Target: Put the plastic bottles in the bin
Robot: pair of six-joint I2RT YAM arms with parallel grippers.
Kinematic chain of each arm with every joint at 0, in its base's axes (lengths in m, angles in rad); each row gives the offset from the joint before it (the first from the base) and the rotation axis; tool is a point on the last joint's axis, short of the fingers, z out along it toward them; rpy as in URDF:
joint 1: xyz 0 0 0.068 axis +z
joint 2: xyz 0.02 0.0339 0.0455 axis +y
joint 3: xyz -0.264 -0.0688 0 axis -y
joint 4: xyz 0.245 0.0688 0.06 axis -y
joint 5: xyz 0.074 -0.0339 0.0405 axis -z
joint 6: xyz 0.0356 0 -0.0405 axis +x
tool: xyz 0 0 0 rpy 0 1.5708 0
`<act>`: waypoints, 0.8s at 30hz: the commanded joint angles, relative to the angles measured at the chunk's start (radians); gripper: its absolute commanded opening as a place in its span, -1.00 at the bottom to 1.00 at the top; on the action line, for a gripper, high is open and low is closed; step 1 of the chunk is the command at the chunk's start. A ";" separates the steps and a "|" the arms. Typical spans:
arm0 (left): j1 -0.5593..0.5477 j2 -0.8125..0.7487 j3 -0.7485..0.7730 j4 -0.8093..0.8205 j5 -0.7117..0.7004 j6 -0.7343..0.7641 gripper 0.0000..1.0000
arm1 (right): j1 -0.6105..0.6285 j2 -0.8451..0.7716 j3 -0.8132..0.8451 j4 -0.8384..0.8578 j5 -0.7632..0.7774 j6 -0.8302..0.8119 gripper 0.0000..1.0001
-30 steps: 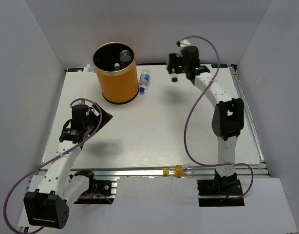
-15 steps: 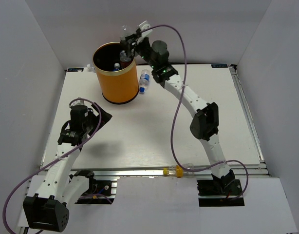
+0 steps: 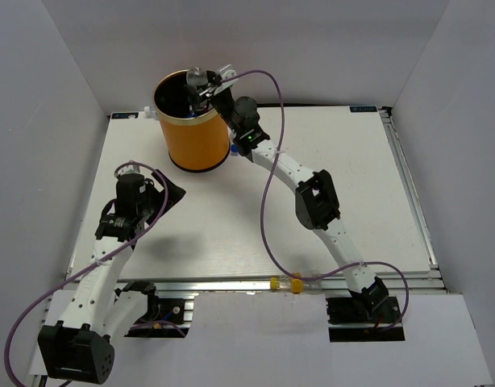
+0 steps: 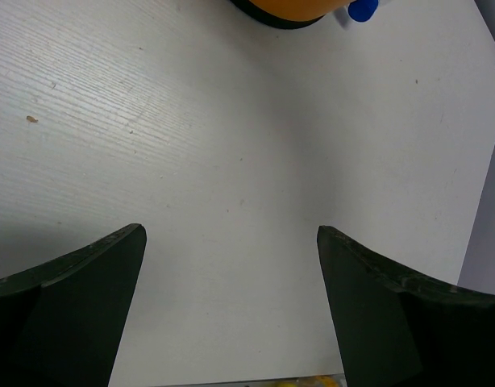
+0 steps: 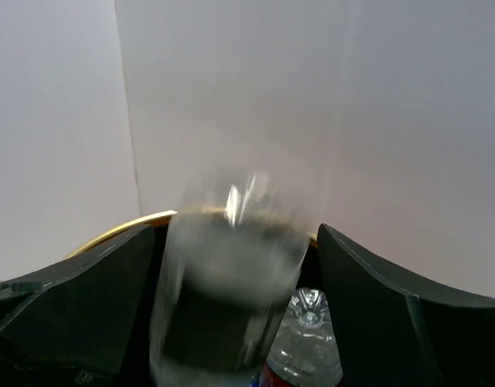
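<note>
The orange-yellow bin (image 3: 191, 133) stands at the back left. My right gripper (image 3: 201, 87) hangs over its mouth with its jaws spread wide. A clear plastic bottle (image 5: 231, 282) sits blurred between the fingers (image 5: 376, 298), over the bin's rim (image 5: 118, 230). A red-labelled bottle (image 5: 308, 355) lies inside the bin below it. A blue cap (image 4: 362, 10) of another bottle shows beside the bin's base (image 4: 288, 10). A yellow-orange labelled bottle (image 3: 292, 283) lies on the front rail. The green bottle is out of view. My left gripper (image 3: 168, 196) is open and empty above bare table (image 4: 231, 266).
White walls close in the table at the back and both sides. The right arm (image 3: 312, 197) stretches diagonally across the middle of the table. Purple cables loop off both arms.
My right arm swung from the back right to over the bin, carrying a clear bottle. That bottle now blurs between the open jaws. The left arm barely moved.
</note>
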 commanded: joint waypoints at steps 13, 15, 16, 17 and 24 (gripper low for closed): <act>-0.004 -0.038 0.026 -0.027 0.002 0.015 0.96 | -0.007 -0.299 -0.096 -0.223 -0.129 -0.108 0.79; -0.004 -0.056 0.023 -0.036 0.011 0.009 0.96 | -0.011 -0.446 -0.246 -0.302 -0.105 -0.171 0.79; -0.004 -0.063 0.018 -0.036 0.019 0.003 0.96 | -0.015 -0.500 -0.314 -0.354 -0.062 -0.176 0.79; -0.004 -0.069 0.014 -0.030 0.026 0.001 0.96 | -0.021 -0.617 -0.389 -0.374 -0.063 -0.170 0.79; -0.004 -0.115 -0.006 -0.049 0.054 0.012 0.96 | -0.090 -1.012 -0.788 -0.956 -0.269 -0.322 0.79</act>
